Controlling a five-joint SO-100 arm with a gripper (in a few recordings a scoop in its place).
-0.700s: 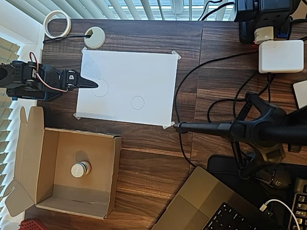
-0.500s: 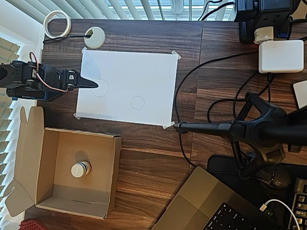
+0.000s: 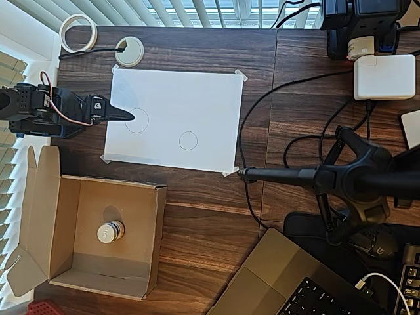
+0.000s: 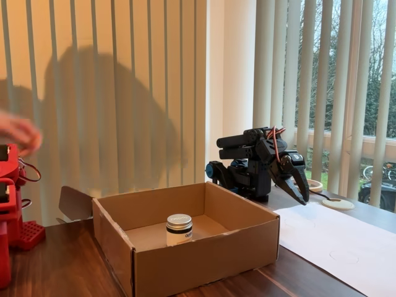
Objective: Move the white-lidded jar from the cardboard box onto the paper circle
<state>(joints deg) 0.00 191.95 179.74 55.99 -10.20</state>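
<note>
The white-lidded jar [image 3: 110, 231] [image 4: 179, 229] stands upright on the floor of the open cardboard box [image 3: 159, 226] [image 4: 204, 257] at the lower left of the overhead view. On the white sheet, the paper circle [image 3: 188, 140] [image 4: 344, 256] is the smaller pencil outline, with nothing on it. My gripper [image 3: 128, 116] [image 4: 302, 198] is shut on nothing, and the black arm is folded at the sheet's left edge. Its tip points at the larger pencil circle [image 3: 136, 120], well away from the box and jar.
A white paper sheet [image 3: 197, 92] is taped to the dark wood table. A tape roll [image 3: 78, 31] and a cable grommet [image 3: 129, 50] lie at the back left. A black tripod [image 3: 348, 178], cables, a white charger [image 3: 379, 77] and a laptop [image 3: 282, 285] crowd the right side.
</note>
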